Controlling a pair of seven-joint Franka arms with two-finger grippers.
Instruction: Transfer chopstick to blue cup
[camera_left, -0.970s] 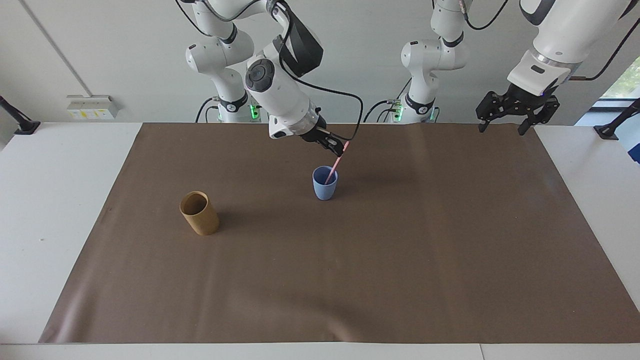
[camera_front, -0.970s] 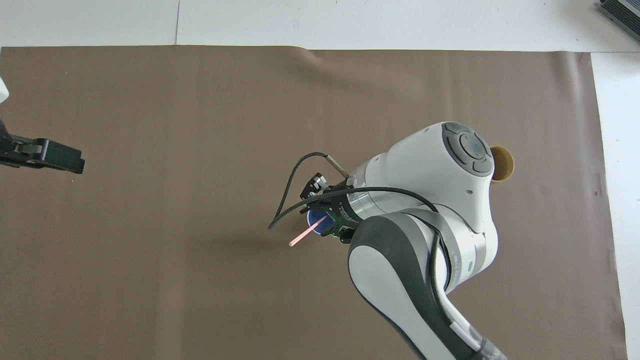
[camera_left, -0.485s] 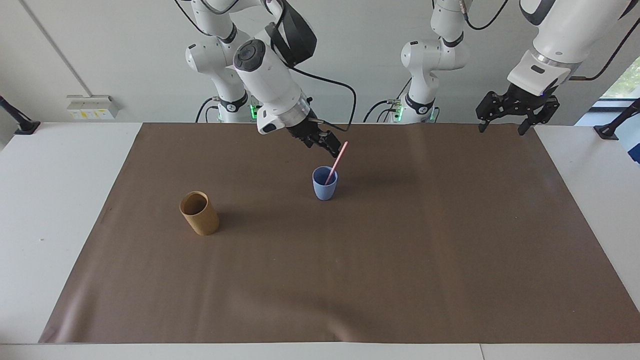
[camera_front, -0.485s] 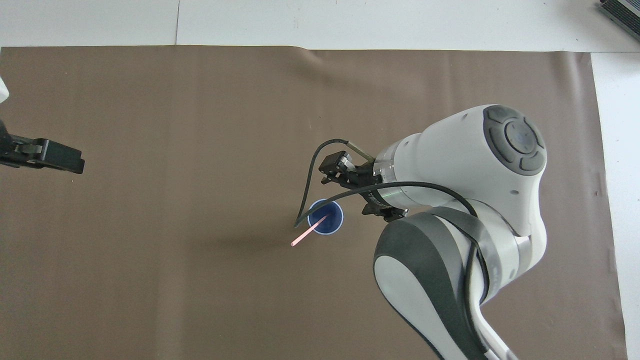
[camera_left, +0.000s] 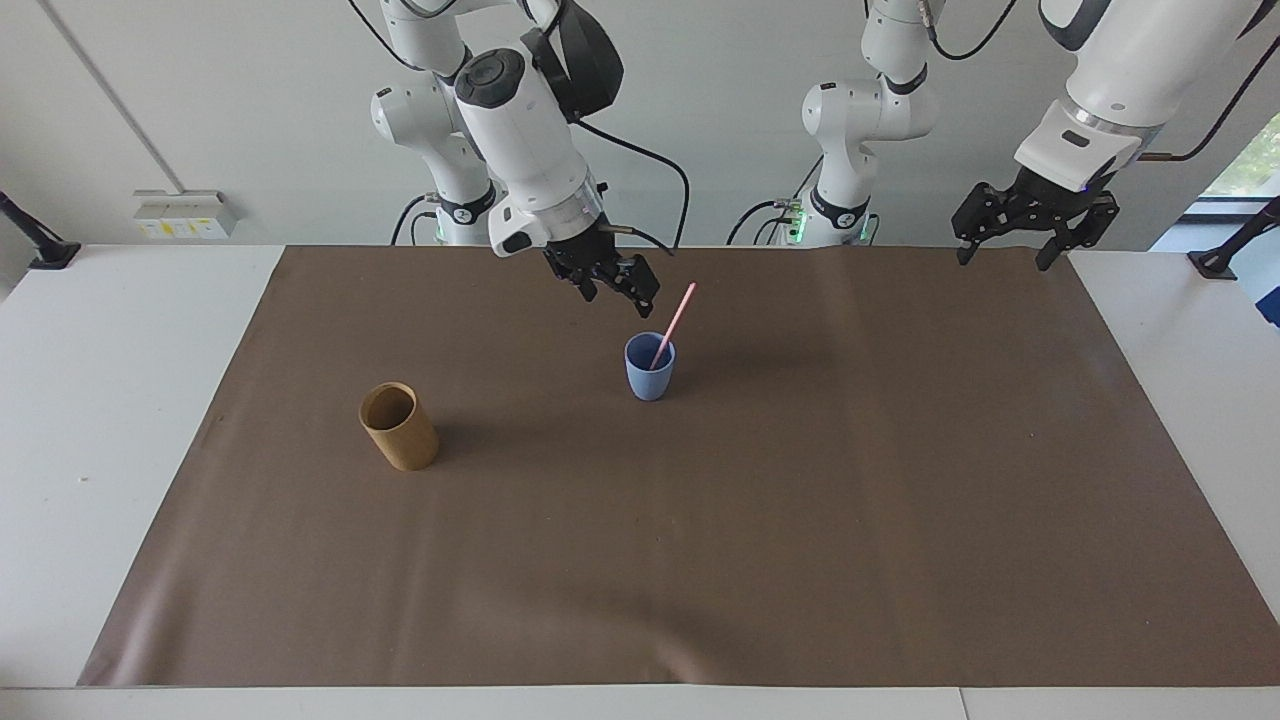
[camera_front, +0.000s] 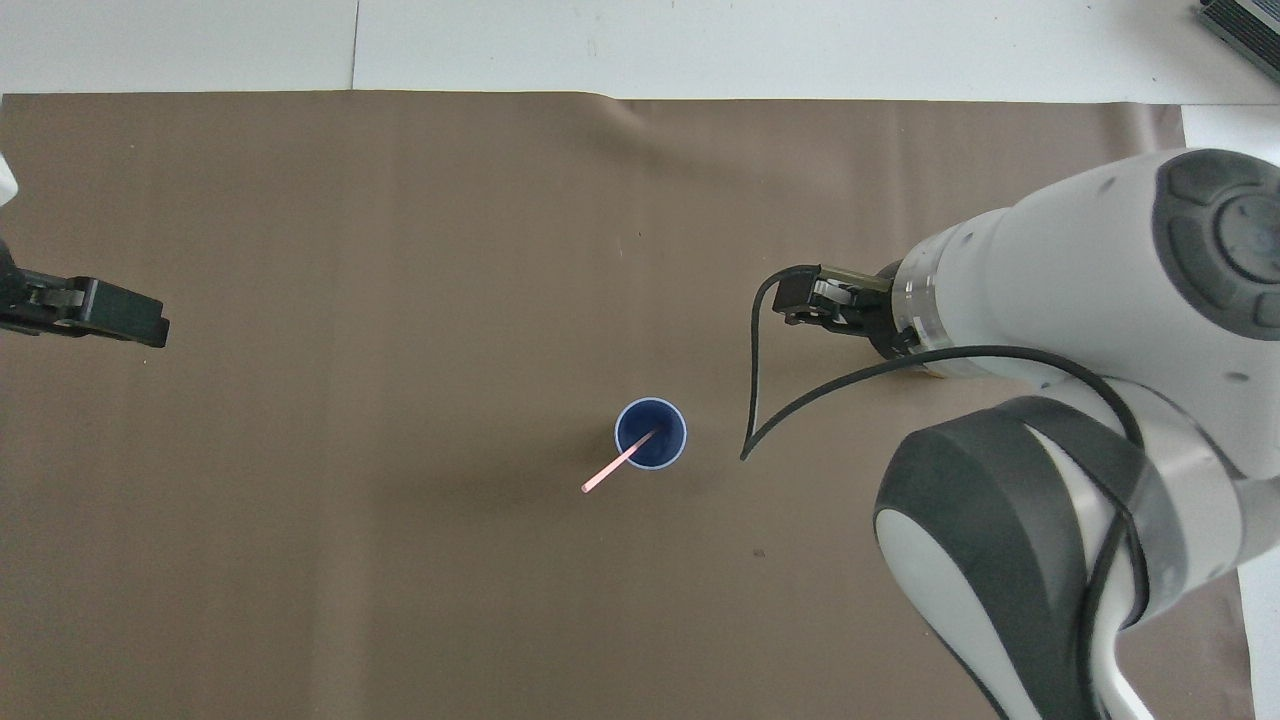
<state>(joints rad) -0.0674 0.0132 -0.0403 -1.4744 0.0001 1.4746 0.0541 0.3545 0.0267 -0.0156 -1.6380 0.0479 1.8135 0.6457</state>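
Note:
The blue cup (camera_left: 650, 378) (camera_front: 674, 452) stands upright mid-mat. The pink chopstick (camera_left: 678, 317) (camera_front: 608, 473) rests inside it, leaning on the rim with its upper end tilted toward the left arm's end of the table. Nothing holds the chopstick. My right gripper (camera_left: 618, 298) (camera_front: 795, 302) hangs open and empty above the mat, beside the cup toward the right arm's end, clear of both cup and stick. My left gripper (camera_left: 1002, 262) waits open and empty, raised over the mat's side at its own end of the table.
A taller tan-brown cup (camera_left: 398, 428) stands on the brown mat (camera_left: 800, 500), farther from the robots than the blue cup and toward the right arm's end. In the overhead view the right arm's body covers it. White table borders the mat.
My right gripper opened and let go of the chopstick, then lifted away toward the right arm's end. The chopstick stays leaning in the blue cup. The left arm has not moved.

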